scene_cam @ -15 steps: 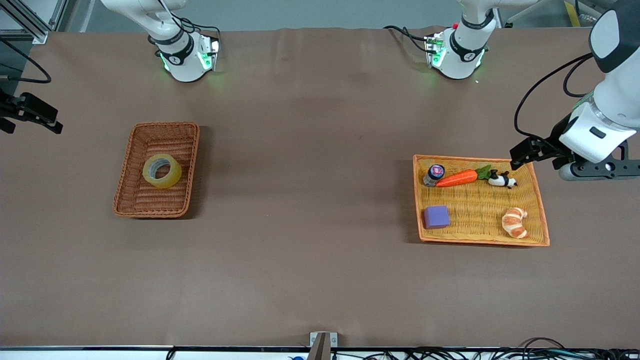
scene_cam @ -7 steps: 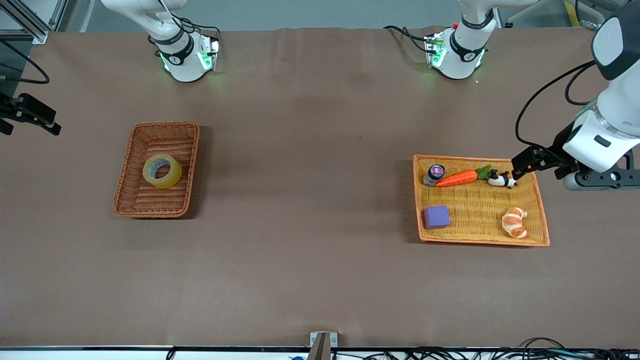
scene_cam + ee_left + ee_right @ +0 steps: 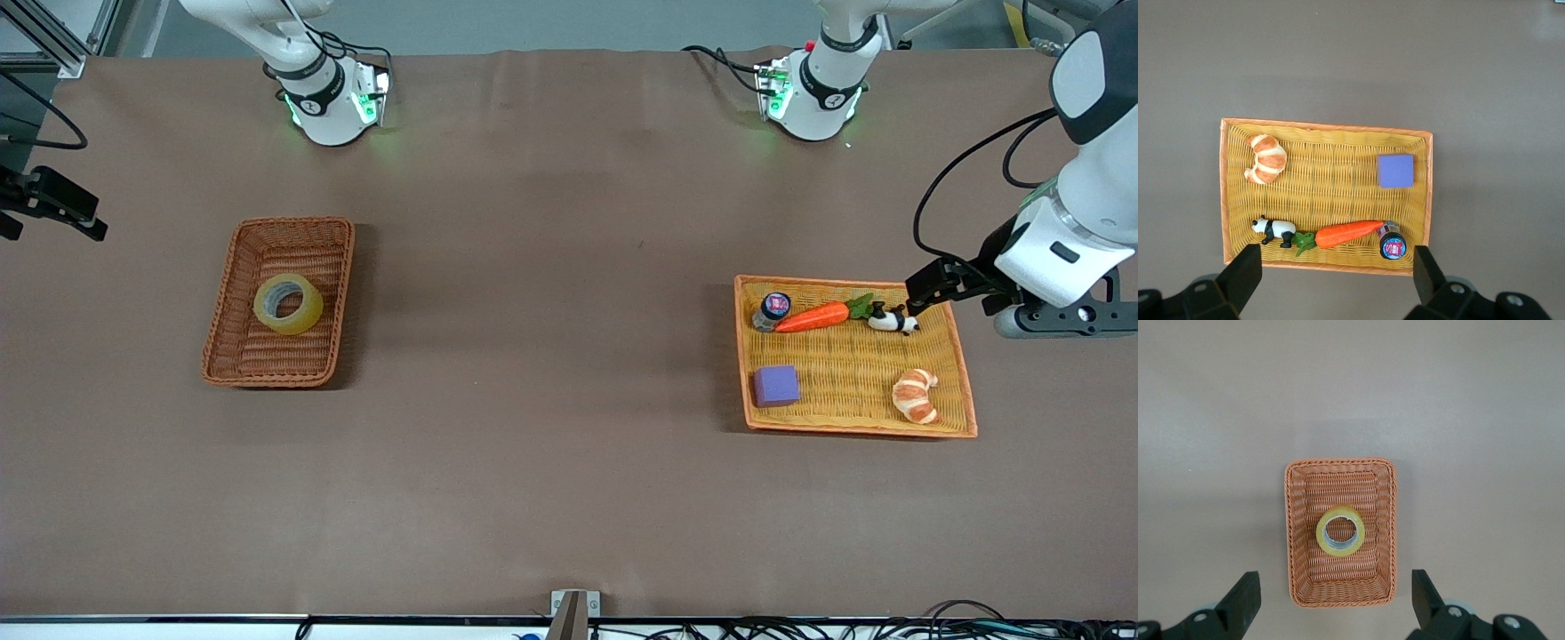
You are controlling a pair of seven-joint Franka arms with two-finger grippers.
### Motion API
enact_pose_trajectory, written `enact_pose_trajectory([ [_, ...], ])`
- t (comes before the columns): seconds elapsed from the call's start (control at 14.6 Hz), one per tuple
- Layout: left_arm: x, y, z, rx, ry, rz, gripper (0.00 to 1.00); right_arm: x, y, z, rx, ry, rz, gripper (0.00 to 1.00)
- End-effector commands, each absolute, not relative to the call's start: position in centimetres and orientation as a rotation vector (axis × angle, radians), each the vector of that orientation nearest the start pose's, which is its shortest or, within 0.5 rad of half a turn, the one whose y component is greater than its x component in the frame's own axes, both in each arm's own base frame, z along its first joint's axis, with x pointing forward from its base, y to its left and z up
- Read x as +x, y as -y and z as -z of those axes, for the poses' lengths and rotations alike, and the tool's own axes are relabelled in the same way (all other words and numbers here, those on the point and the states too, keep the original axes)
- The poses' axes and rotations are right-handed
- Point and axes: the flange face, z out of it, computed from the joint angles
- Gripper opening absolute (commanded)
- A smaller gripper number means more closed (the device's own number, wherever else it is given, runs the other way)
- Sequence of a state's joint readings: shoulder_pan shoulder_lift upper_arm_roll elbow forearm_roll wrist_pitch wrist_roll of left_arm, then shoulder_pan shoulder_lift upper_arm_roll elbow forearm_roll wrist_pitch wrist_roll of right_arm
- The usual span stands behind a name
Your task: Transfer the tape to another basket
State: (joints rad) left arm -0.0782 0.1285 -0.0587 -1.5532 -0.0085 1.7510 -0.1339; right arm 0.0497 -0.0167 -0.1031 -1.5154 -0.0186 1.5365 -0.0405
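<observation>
The tape (image 3: 265, 308), a yellowish roll, lies flat in the middle of the reddish-brown basket (image 3: 293, 223) toward the right arm's end of the table. The right wrist view looks straight down on the tape (image 3: 1319, 533) and the basket (image 3: 1291, 540) from high up. My right gripper (image 3: 1335, 607) is open and empty, well above the basket; in the front view its fingers show at the frame's edge. My left gripper (image 3: 1335, 287) is open and empty, high beside the orange-yellow tray (image 3: 1325, 125); it also shows in the front view (image 3: 1062, 317).
The orange-yellow tray (image 3: 853, 429) toward the left arm's end holds a purple block (image 3: 776, 386), a croissant (image 3: 916, 396), a carrot (image 3: 813, 316), a toy panda (image 3: 892, 318) and a small jar (image 3: 772, 308). Brown table cloth lies between basket and tray.
My left arm's hand has shifted slightly beside the tray's edge. My right arm's wrist has edged a little outward. The tape has not moved.
</observation>
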Motion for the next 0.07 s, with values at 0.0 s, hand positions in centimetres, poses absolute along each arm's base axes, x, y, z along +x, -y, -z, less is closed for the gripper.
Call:
enact_pose_trajectory([
  [0.0, 59.56, 8.11, -58.36, -3.139, -0.019, 0.098, 1.00, 54.53, 3.42, -65.99, -3.143, -0.048, 0.067, 1.00],
])
